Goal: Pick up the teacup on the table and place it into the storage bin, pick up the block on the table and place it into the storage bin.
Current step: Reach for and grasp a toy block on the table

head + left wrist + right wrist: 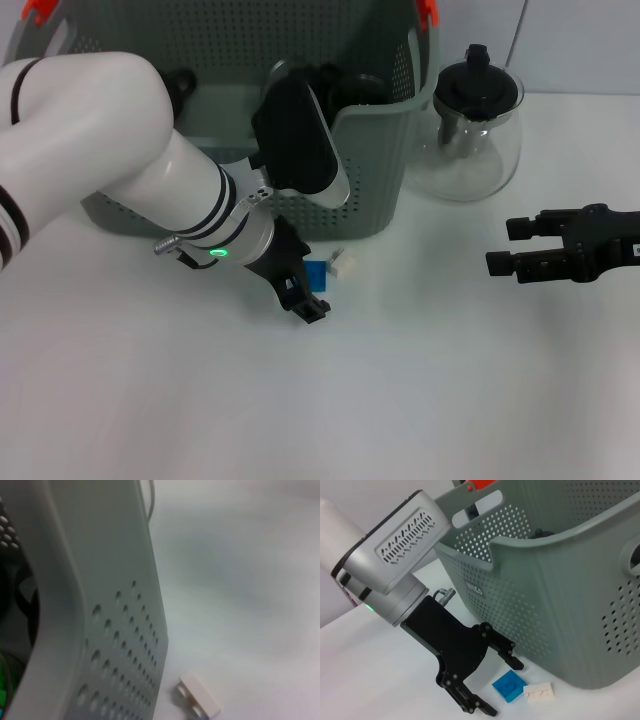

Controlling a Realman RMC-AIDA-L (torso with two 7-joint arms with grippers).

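Left claw [502, 687] spread wide around blue block [509, 685], white block [539, 691] beside, storage bin [560, 610] label unreadable, right claw [505, 247] released

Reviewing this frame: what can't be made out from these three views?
- Contents of the storage bin: the left arm covers part of its inside in the head view, so no teacup can be confirmed.
- Blue block: half hidden behind the left tool in the head view; absent from the left wrist view.
- Bin label: lettering too small.
- Right tool: idle near the glass teapot.
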